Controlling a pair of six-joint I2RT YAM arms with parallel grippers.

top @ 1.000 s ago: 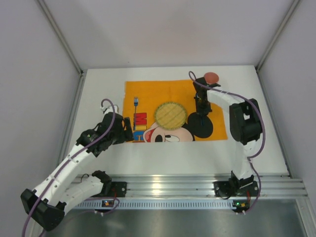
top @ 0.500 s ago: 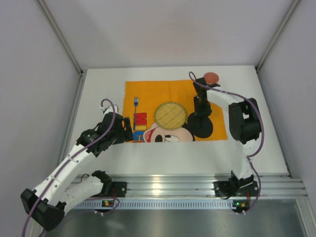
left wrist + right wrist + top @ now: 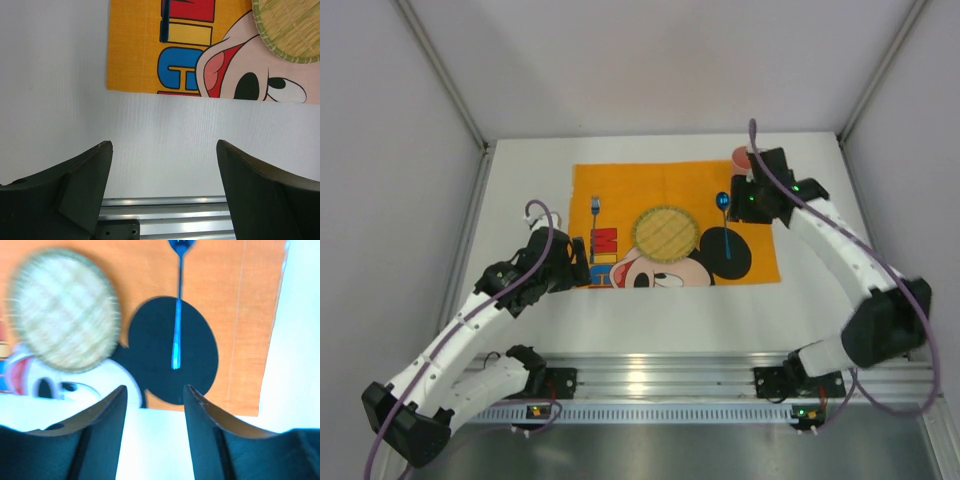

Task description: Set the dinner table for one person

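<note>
One change: the right gripper [image 3: 748, 200], which a second ago stood low over the placemat's [image 3: 620, 185] black ear, is now lifted clear and pulled off toward 2 o'clock of the woven plate [image 3: 666, 233].
Spoon: the blue spoon [image 3: 724, 222] now lies free on the mat at 3 o'clock of the plate, just beside it, bowl toward 12 o'clock and handle running down onto the black ear; the right wrist view shows it [image 3: 176, 315] apart from the fingers.
Right fingers: these fingers [image 3: 100, 435] are parted to a middling gap with nothing between them, so I judge the spoon released.
Left gripper: the left gripper [image 3: 576, 262] hangs where it was, at 8 o'clock of the plate over the mat's near left corner; its fingers [image 3: 80, 185] are spread wide and empty above bare tabletop.
Dinner table: the white dinner table [image 3: 520, 210] lies flat under everything, with the mat toward its 12 o'clock side.
Fork: the fork [image 3: 595, 212] lies at 9 o'clock of the plate.
Cup: a pinkish cup [image 3: 741, 157] sits at 1 o'clock of the plate, partly hidden by the right arm.
Meaning: with plate, fork, spoon and cup all placed, the setting looks near complete.
</note>
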